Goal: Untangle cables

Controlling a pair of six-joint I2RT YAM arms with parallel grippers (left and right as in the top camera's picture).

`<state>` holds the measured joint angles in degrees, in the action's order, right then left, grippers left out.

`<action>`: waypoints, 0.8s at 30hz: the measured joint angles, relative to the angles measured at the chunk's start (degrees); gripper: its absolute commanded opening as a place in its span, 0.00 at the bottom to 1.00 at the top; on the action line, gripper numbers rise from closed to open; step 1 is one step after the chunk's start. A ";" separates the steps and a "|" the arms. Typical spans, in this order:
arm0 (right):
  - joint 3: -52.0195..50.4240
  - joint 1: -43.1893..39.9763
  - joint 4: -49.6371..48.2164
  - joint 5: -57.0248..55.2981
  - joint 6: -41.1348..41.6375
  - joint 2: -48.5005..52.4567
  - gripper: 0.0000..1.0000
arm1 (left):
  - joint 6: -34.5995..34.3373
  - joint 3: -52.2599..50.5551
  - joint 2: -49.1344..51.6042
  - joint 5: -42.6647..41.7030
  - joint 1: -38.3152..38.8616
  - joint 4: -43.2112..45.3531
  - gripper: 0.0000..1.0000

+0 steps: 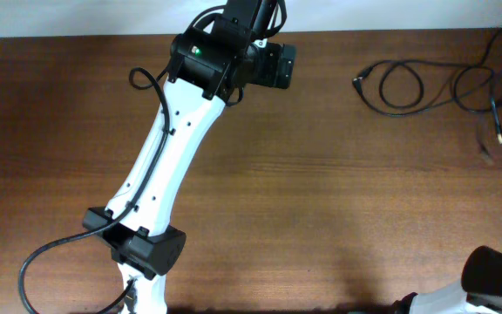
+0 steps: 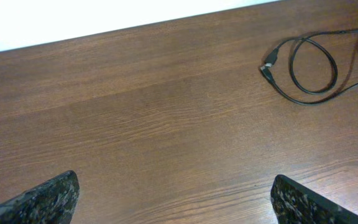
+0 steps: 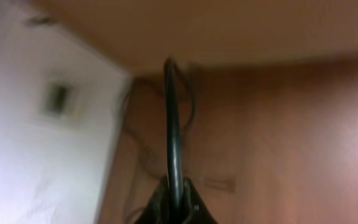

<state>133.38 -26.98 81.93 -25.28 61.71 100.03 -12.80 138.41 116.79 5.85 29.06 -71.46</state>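
— At two o'clock on the worktop [image 1: 321, 192], what is seen from overhead?

— The cables [image 1: 421, 109] are seen there, laid in a couple of loose black loops side by side. One dark plug end [image 1: 358, 83] is pointed toward nine o'clock. A yellowish-tipped plug [image 1: 499, 131] is stretched out at the five o'clock side of the loops. One strand is led off past the frame's edge at one o'clock.

— How is the left hand [image 2: 176, 208] placed?

— It is spread wide. In its wrist view the two speckled fingers [image 2: 42, 202] are set at opposite lower corners. Only bare wood is seen between them, and nothing is pinched. The nearest loop and its plug are seen at two o'clock in that view, well apart from the fingers. From overhead, the left arm [image 1: 164, 166] is stretched from seven o'clock up to twelve o'clock, at the far edge of the worktop.

— And the right hand [image 3: 176, 208]?

— It is pressed together at the bottom of its own blurred wrist view. A thin black cord [image 3: 173, 124] is pinched in it and runs straight up toward twelve o'clock. Fainter cord shapes are made out behind it, but whether the pinched cord is joined to the loops cannot be told through the blur. From overhead only part of the right arm [image 1: 495, 275] is seen, at the five o'clock corner, with the hand itself outside the frame.
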 measured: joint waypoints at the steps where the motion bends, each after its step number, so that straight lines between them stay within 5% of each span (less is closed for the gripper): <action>1: -0.57 -1.18 2.69 0.11 4.09 0.28 0.04 | 0.00 0.00 0.02 -0.02 0.00 0.04 0.99; 5: -5.14 -3.72 6.82 0.09 18.45 1.42 0.04 | 0.00 0.00 0.02 -0.02 0.00 0.66 0.99; 10: -13.53 -2.27 0.11 -0.22 24.28 1.70 0.04 | 0.00 0.00 0.02 -0.04 0.00 1.22 0.99; 16: -22.86 -1.84 -18.05 4.04 16.11 2.86 0.04 | 0.00 0.00 0.02 -0.02 0.00 1.20 0.99; 24: -19.08 0.66 -21.44 12.81 10.47 2.54 0.04 | 0.00 0.00 0.02 -0.02 0.00 1.22 0.99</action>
<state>114.30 -26.33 60.49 -12.47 72.18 102.56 -12.80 138.41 116.81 5.82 29.06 -70.24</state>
